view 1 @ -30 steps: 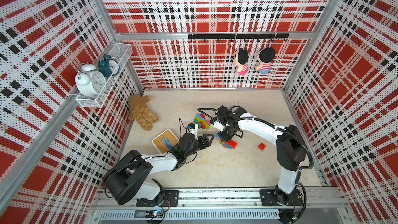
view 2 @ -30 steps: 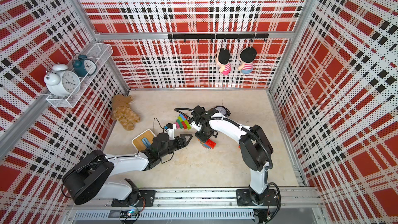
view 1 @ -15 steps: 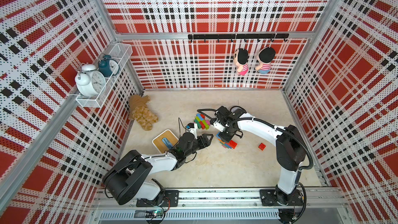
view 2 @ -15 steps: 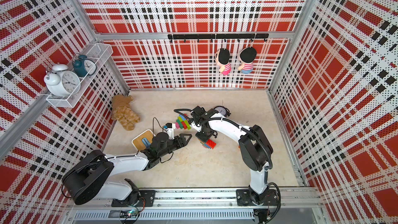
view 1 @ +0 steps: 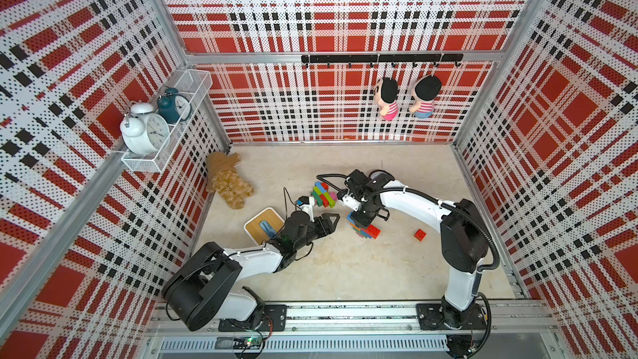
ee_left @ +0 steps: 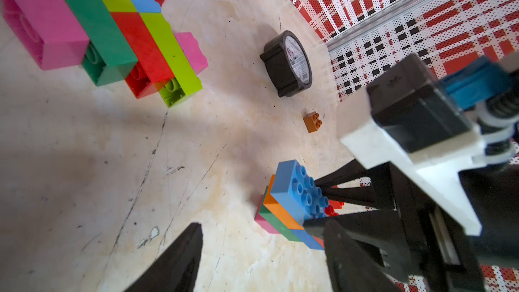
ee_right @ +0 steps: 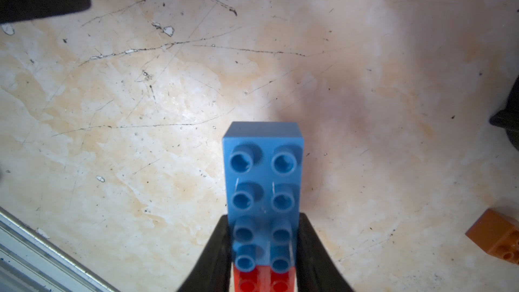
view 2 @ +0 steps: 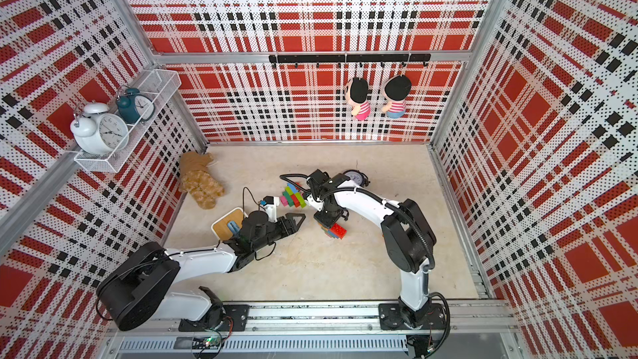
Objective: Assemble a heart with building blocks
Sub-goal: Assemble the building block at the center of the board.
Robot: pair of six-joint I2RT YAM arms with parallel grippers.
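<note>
A flat piece of joined blocks (view 1: 324,195) in pink, green, red, lime and blue lies on the floor; it also shows in the left wrist view (ee_left: 126,37). To its right stands a small stack (view 1: 364,231) of pink, green, orange, blue and red blocks. A blue brick (ee_right: 264,181) tops the stack. My right gripper (ee_right: 264,237) points down and is shut on the blue brick's sides, with a red block (ee_right: 264,279) just to its right and in front. My left gripper (view 1: 329,221) hovers low, left of the stack, open and empty.
A small red-brown block (view 1: 420,234) lies loose to the right of the stack. A black round clock (ee_left: 289,64) lies behind the right arm. A wooden board (view 1: 264,226) and a plush bear (view 1: 228,184) sit at the left. Plaid walls enclose the floor.
</note>
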